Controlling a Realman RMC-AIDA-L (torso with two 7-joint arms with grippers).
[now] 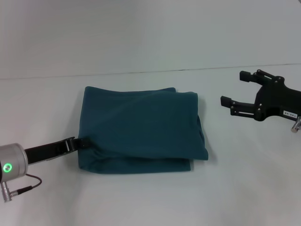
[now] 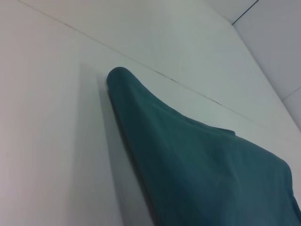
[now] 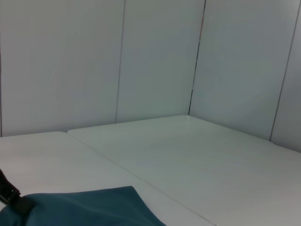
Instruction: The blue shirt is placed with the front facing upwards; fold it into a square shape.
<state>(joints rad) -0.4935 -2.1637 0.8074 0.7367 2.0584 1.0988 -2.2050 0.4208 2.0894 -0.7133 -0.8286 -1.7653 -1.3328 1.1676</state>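
Blue shirt [image 1: 141, 129]: folded into rough rectangle, print hidden.
Left gripper [image 1: 81, 143]: at shirt's left edge, seemingly pinching it.
Right gripper [image 1: 237, 91]: spread, right of shirt, apart.

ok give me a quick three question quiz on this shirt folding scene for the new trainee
1. True or false: the blue shirt lies folded into a rough rectangle on the white table.
2. Which gripper is at the shirt's edge? A) left B) right C) both
3. Fill in: the right gripper hangs off the shirt's right side with its fingers ____.

Key
1. True. No sleeves or chest print show; a lower layer peeks out along the near edge.
2. A. The left gripper reaches the shirt's left edge near the front corner; it is pinching the cloth.
3. Open, and clear of the fabric.
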